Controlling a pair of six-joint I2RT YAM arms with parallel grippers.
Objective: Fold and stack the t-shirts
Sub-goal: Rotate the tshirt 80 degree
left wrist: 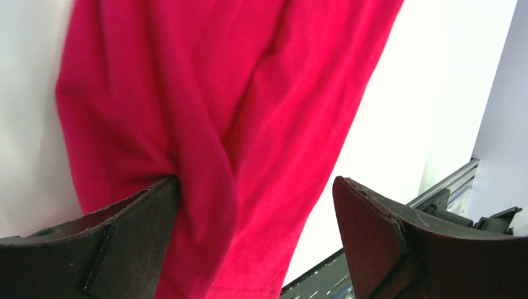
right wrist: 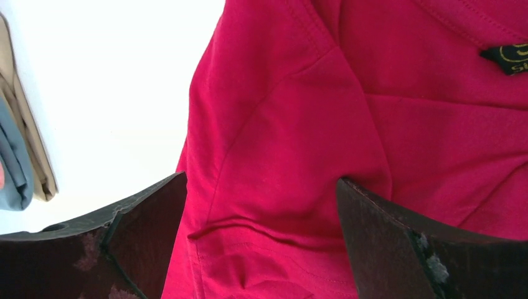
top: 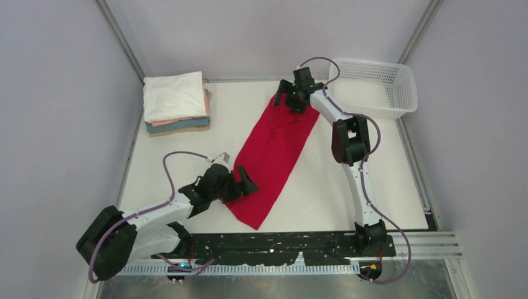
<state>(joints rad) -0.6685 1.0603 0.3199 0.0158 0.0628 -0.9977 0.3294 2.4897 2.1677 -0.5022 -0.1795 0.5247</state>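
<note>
A bright red t-shirt (top: 274, 149) lies on the white table as a long narrow strip, running diagonally from far centre to near centre. My left gripper (top: 240, 185) sits at the strip's near left edge. It is open, and in the left wrist view the left gripper (left wrist: 255, 184) has red cloth (left wrist: 218, 93) lying between its wide-spread fingers. My right gripper (top: 291, 99) is at the far collar end. The right gripper (right wrist: 261, 180) is also open, low over the red shirt (right wrist: 311, 124) near its black neck label (right wrist: 507, 57). A stack of folded t-shirts (top: 176, 103), white on top, sits at the far left.
A white mesh basket (top: 373, 87) stands at the far right corner of the table. Grey walls close in the table on both sides. A black rail (top: 280, 240) runs along the near edge by the arm bases. The stack's tan and blue edges (right wrist: 25, 149) show at the left of the right wrist view.
</note>
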